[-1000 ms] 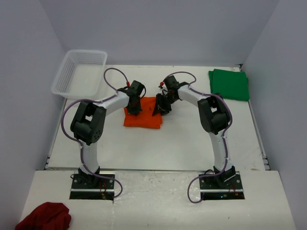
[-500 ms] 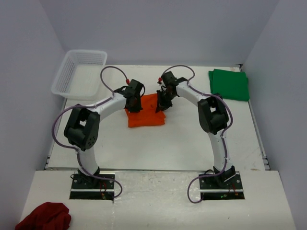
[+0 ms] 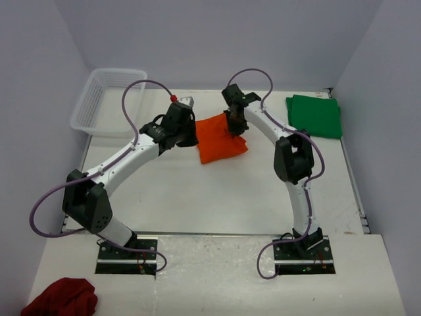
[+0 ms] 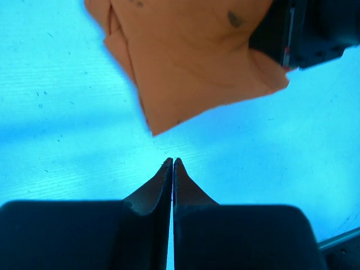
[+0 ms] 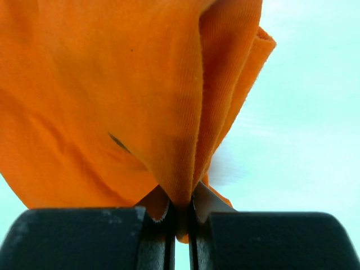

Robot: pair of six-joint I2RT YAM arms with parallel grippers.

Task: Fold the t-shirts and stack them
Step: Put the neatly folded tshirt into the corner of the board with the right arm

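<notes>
Above a white table [image 3: 197,197], the orange shirt [image 3: 220,139] is hanging from the right claw [image 5: 180,209], clamped between its fingers. The left claw [image 4: 172,163], fingers pressed together on nothing, is hovering just beside it. The green shirt [image 3: 314,116] is lying folded well right of both.

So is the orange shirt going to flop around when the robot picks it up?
Probably yes. The orange shirt bunches in soft folds at the right gripper, so it likely droops instead of keeping its shape. It seems light, since one small pinch holds it. The folded layers might slide apart, because only one edge is pinched.
</notes>
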